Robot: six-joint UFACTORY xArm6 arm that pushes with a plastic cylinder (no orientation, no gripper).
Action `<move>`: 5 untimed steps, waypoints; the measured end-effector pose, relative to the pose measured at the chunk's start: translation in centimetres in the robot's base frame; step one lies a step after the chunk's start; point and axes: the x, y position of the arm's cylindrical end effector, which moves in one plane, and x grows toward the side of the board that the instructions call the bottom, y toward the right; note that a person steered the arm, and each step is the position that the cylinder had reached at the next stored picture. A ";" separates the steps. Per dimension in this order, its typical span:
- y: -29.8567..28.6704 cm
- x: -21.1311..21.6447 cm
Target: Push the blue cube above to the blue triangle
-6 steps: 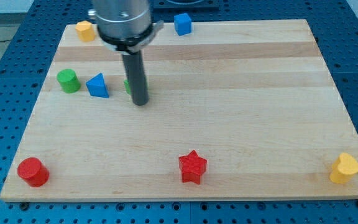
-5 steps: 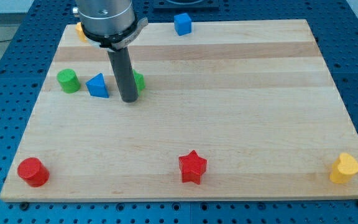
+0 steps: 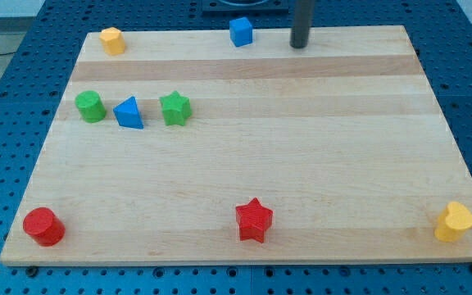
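Wooden board point(image 3: 301, 164): my tip point(image 3: 299, 47) right of blue cube point(image 3: 240, 31)

Our tip point(image 3: 300, 46) sits at the top edge of the pale wooden bench point(image 3: 301, 164), just right of the small blue plastic cube point(image 3: 240, 31). The blue triangular block point(image 3: 129, 113) lies well apart toward the view's left, between a green cylinder point(image 3: 90, 106) and a green star point(image 3: 174, 108).
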 end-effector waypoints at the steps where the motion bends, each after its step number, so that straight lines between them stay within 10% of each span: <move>1: -5.6 -2.6; 5: -18.2 3.2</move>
